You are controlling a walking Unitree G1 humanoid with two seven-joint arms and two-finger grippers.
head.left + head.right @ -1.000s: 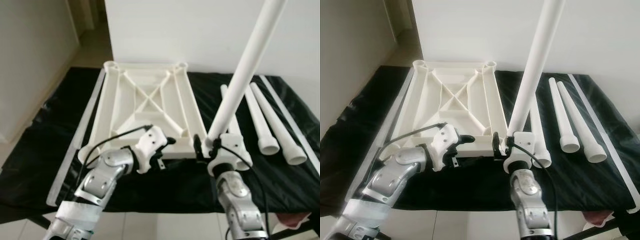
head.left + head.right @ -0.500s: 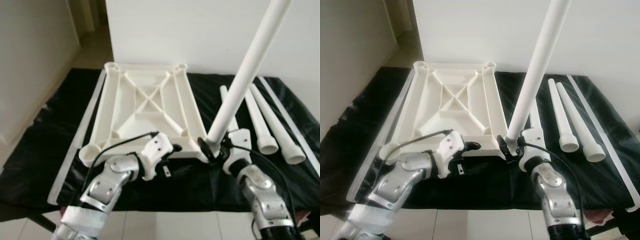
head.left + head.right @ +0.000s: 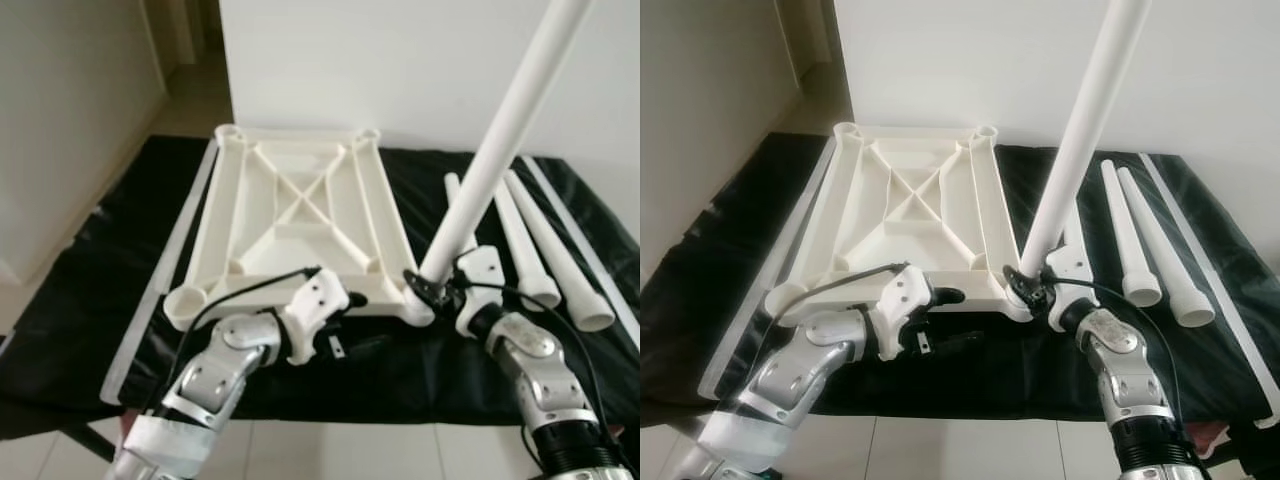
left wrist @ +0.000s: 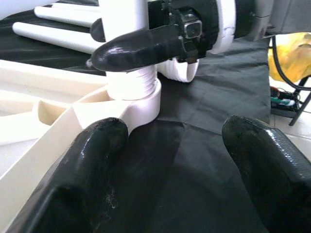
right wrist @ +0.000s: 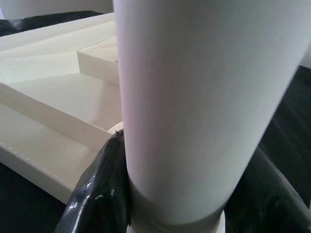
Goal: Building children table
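Note:
The white table top [image 3: 300, 215] lies upside down on a black cloth. My right gripper [image 3: 432, 288] is shut on the lower end of a long white leg [image 3: 500, 150], which leans up to the right. Its threaded end sits in the near-right corner socket [image 4: 133, 94]. In the right wrist view the leg [image 5: 194, 97] stands between both black fingers [image 5: 99, 191]. My left gripper [image 3: 345, 322] is open and holds nothing. It hovers over the cloth at the top's front edge, just left of that socket, and one finger [image 4: 87, 179] is close to the rim.
Three spare white legs [image 3: 525, 245] lie on the cloth to the right of the top. Long white strips lie along the left side [image 3: 165, 270] and the far right [image 3: 585, 250]. The near-left socket [image 3: 182, 300] is bare. A white wall stands behind, and tiled floor runs below the front edge.
My right forearm has swung out to the right while its gripper stays on the leg at the corner socket. My left gripper has shifted slightly right along the front edge.

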